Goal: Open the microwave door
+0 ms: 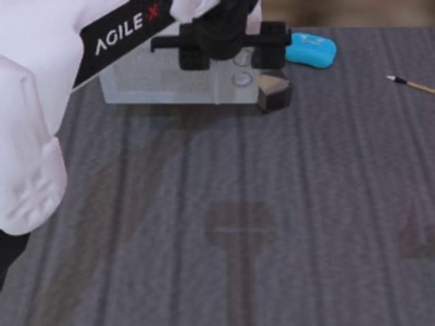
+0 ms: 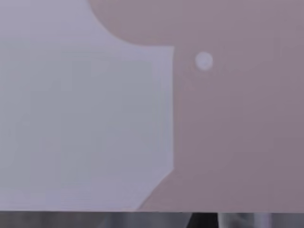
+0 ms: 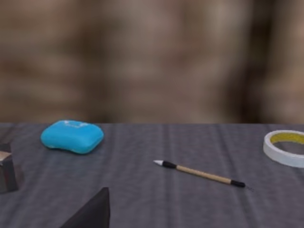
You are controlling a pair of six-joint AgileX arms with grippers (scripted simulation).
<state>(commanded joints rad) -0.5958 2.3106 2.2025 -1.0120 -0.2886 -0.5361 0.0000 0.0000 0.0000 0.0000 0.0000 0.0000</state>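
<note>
The only lettering I can read is "AGILE X", white on the black band of my left arm (image 1: 122,34), beside the microwave (image 1: 177,81).

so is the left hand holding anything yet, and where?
Cannot tell. The left hand sits over the microwave by the door's knob-side edge, its fingers hidden.

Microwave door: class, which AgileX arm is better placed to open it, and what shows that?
Left. The left gripper is already at the microwave, by the microwave door. The right arm is outside the top view.
</note>
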